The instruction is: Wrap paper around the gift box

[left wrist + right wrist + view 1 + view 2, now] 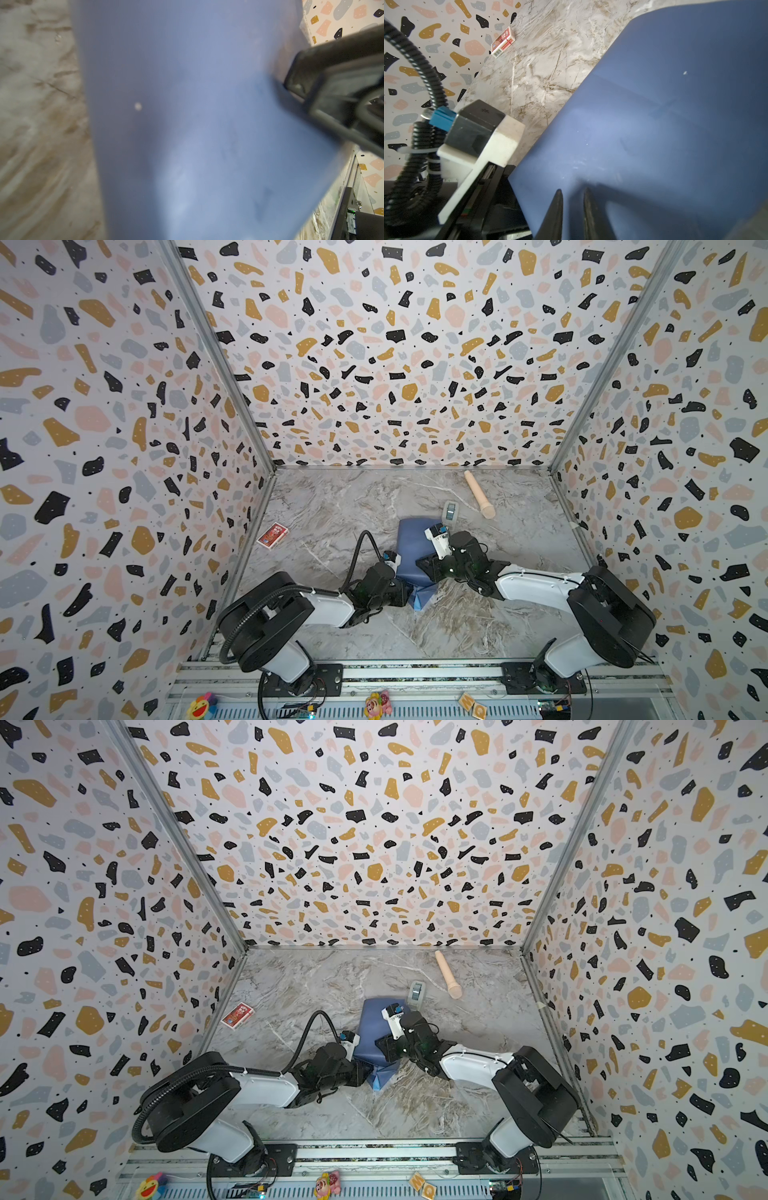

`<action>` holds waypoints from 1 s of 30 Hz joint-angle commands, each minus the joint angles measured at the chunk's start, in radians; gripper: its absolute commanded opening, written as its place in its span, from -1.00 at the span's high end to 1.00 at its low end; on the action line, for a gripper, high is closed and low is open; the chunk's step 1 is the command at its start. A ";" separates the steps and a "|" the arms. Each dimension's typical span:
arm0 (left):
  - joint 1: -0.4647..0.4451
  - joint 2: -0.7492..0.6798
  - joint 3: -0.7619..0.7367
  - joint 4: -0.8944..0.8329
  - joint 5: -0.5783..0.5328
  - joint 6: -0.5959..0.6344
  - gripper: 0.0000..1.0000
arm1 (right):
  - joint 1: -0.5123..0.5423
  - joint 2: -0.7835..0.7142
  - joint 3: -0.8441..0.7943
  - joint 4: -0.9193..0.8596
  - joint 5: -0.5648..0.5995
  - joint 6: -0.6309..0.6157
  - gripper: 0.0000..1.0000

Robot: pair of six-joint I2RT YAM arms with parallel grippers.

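Two arms meet at the near edge of the paper (411,547), draped midway on the table (478,626) (gift box hidden beneath); the right gripper (573,190) pinches paper between narrow jaws, the left gripper (402,593) hides its opening. Open marble surrounds.

Both arms reach in from the near rail, elbows bent outward, forearms converging over the middle of the worktop. The left tool (403,593) sits low and points toward the right arm; its fingers are hidden. The right tool (423,563) points back toward the left arm, slightly farther from the rail. In the right wrist view its fingertips (559,212) stand a narrow gap apart.
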 commanded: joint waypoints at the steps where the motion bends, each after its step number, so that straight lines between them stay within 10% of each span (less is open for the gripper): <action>1: -0.008 0.032 0.026 0.031 -0.028 0.017 0.28 | 0.017 0.006 -0.036 -0.133 -0.027 0.010 0.60; 30: -0.064 0.019 0.019 0.101 -0.058 -0.011 0.72 | 0.017 0.008 -0.033 -0.136 -0.020 0.006 0.62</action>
